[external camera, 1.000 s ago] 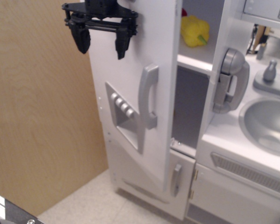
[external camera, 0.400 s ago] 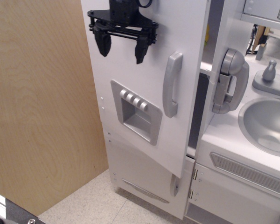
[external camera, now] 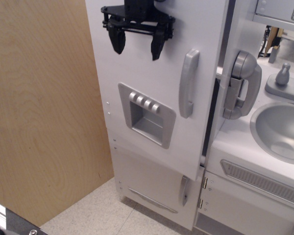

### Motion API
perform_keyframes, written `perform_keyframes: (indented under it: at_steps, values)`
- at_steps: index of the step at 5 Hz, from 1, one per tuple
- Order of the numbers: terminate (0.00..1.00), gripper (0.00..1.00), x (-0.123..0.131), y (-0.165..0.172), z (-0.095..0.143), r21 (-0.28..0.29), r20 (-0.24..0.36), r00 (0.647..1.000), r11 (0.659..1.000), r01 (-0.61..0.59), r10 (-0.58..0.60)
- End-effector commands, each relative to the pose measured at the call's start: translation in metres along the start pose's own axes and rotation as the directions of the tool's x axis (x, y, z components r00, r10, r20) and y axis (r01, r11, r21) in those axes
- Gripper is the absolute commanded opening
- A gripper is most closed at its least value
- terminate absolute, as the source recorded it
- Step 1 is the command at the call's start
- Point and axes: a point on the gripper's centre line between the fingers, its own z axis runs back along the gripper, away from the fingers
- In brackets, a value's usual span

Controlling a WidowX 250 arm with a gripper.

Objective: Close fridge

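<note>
on fridge (external camera: 152, 122) door: one handle (external camera: 188, 83), four buttons (external camera: 145, 102).

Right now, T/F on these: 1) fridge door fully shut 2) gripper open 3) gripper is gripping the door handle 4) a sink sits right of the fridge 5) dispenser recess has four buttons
1) False. The fridge door is nearly shut, but a dark gap remains along its right edge.
2) True. The gripper has its fingers spread with nothing between them.
3) False. It sits at the upper door panel, left of and above the door handle, apart from it.
4) True. The sink is to the right.
5) True. The dispenser recess shows four buttons.
</note>
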Motion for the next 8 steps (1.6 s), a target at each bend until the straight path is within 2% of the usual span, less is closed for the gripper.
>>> perform_keyframes:
  at_steps: [1,3,4,5,7,8]
  values:
    - [0.0,1.0,0.021,-0.003,0.017,-0.021,0.045,0.999,1.0,-0.022,0.023]
    - [0.0,1.0,0.028,-0.004,0.018,-0.022,0.055,0.997,0.999,-0.046,0.047]
    - [0.0,1.0,0.016,0.0,0.02,-0.028,0.059,0.998,0.999,-0.018,0.019]
    - [0.0,1.0,-0.014,0.011,0.024,-0.032,0.056,0.998,0.999,0.039,-0.037]
    - [0.0,1.0,-0.046,0.03,0.025,-0.027,0.037,0.995,0.995,0.094,-0.093]
    - [0.0,1.0,-0.046,0.03,0.025,-0.027,0.037,0.995,0.995,0.094,-0.093]
